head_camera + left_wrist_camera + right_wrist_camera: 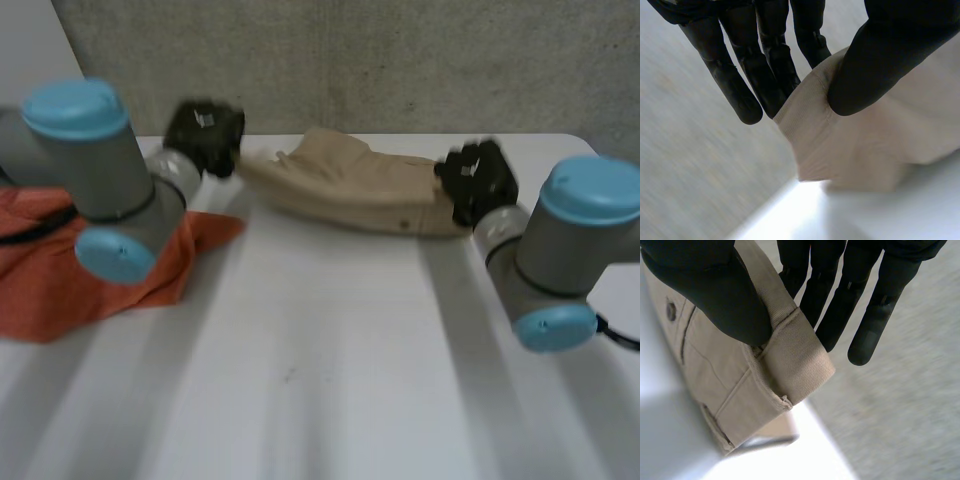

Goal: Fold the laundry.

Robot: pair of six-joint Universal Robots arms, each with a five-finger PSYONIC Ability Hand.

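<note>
At far left on the white surface (320,380), an orange cloth (60,270) lies bunched under the left arm. Near the far edge, the left hand (205,135) pinches one end of the beige trousers (350,185), thumb on top and straight fingers behind the cloth. Further right, the right hand (480,182) pinches the waistband end the same way, with the trousers held up off the table and stretched between both hands.

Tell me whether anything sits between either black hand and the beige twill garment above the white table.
Nothing visible does. The left hand pinches one end of the beige twill garment, the right hand its buttoned end. The crumpled orange cloth lies apart, under the left arm.
</note>
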